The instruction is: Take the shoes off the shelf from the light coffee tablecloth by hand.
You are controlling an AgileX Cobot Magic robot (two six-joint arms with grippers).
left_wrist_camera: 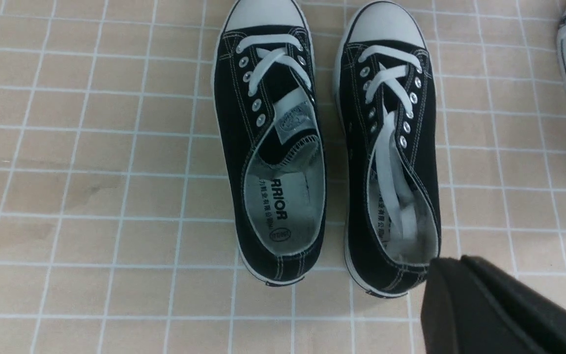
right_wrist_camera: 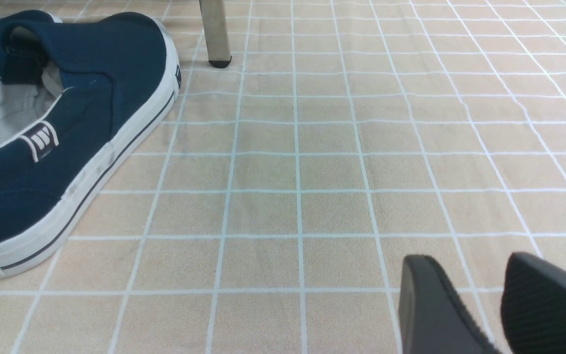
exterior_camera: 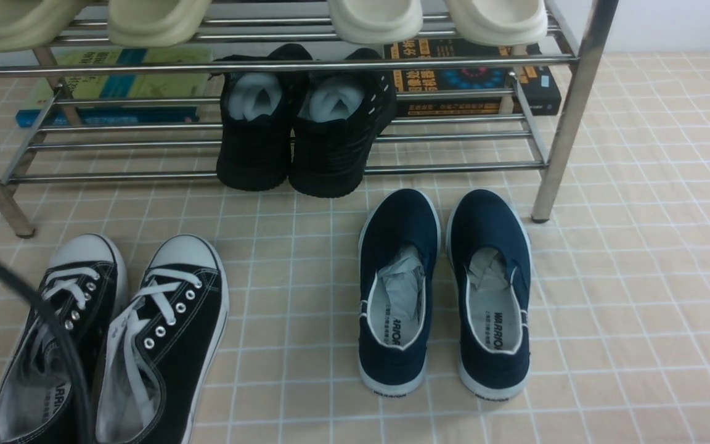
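The shoes, a pair of black canvas sneakers (exterior_camera: 164,333) with white laces and toe caps, stand side by side on the light coffee tablecloth (exterior_camera: 638,277) at the front left, in front of the chrome shelf (exterior_camera: 269,65). In the left wrist view the pair (left_wrist_camera: 273,142) is seen from above. My left gripper (left_wrist_camera: 452,263) is shut and empty, its tip high above the cloth. My right gripper (right_wrist_camera: 465,265) is open and empty, low over bare cloth. Neither gripper shows in the front view.
All-black shoes (exterior_camera: 306,129) stuffed with white paper sit on the shelf's lower tier, with books behind. Beige slippers (exterior_camera: 158,18) rest on the upper tier. Navy slip-ons (exterior_camera: 441,283) stand on the cloth at centre right, near a shelf leg (right_wrist_camera: 216,32). A black cable (exterior_camera: 53,327) crosses the sneakers.
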